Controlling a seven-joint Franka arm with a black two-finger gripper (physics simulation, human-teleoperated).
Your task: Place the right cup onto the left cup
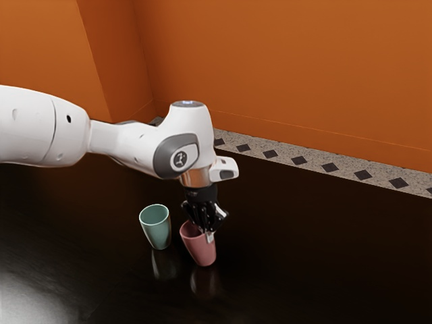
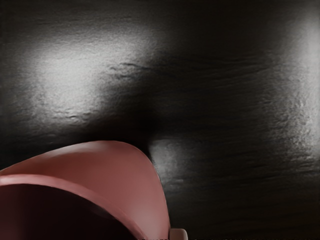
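Note:
Over the pink cup (image 1: 198,248) in the exterior view is my gripper (image 1: 206,233), its jaws drawn close together at the rim on the exterior view's right. One light fingertip (image 1: 210,237) lies against the outside of the wall; the other is hidden, apparently inside the cup. The gripper looks shut on this wall. The teal cup (image 1: 157,230) stands upright and open-topped to the exterior view's left, apart from the pink one. In the wrist view, the pink cup (image 2: 120,172) is large and close, with a pinkish fingertip (image 2: 178,234) beside its outer wall.
Both cups are over a dark, glossy table (image 1: 304,263) that mirrors them. A stone strip with dark diamonds (image 1: 299,160) runs along the foot of the orange wall (image 1: 290,67), behind the arm. Bright reflections (image 2: 70,75) lie on the dark surface in the wrist view.

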